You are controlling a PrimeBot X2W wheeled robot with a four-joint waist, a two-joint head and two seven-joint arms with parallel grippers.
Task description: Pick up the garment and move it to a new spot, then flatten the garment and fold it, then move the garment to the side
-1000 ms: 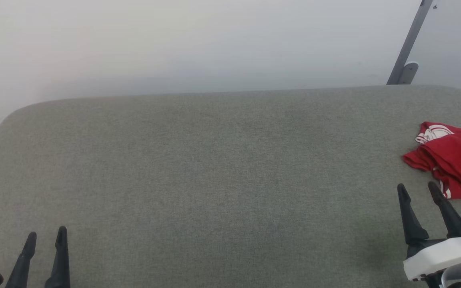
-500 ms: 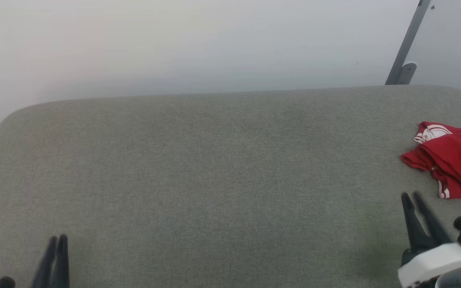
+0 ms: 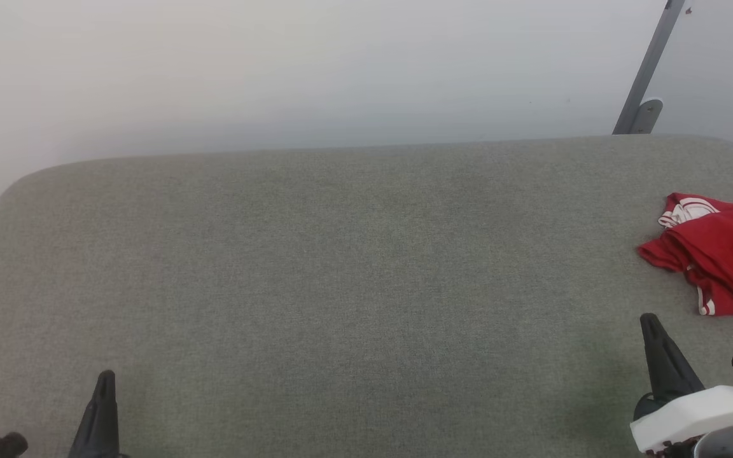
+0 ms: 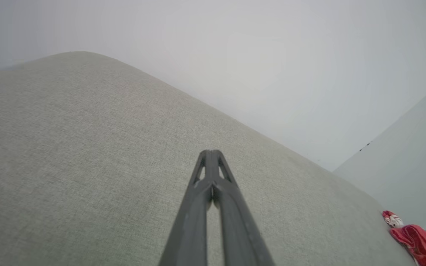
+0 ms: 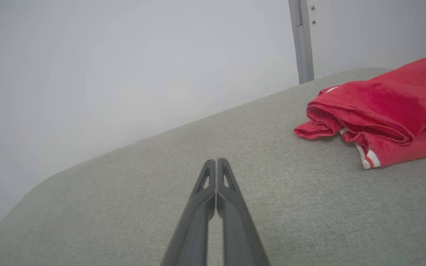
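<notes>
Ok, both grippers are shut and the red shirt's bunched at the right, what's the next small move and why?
Probably open the right gripper and ease it toward the garment: it is shut on nothing, and the garment lies crumpled just beyond it, far from the left gripper.

It looks like a bare lab or test room. A grey fabric-covered desk [image 3: 341, 286] stands against a plain white wall [image 3: 277, 63]. A grey metal strut [image 3: 649, 63] rises at one o'clock.

The head camera looks forward and down across the grey padded surface [image 3: 341, 286] to the wall [image 3: 277, 63]. Both wrist cameras ride low over it, facing that wall. All share the garment [image 3: 723, 254], at head-view 3 o'clock.
</notes>
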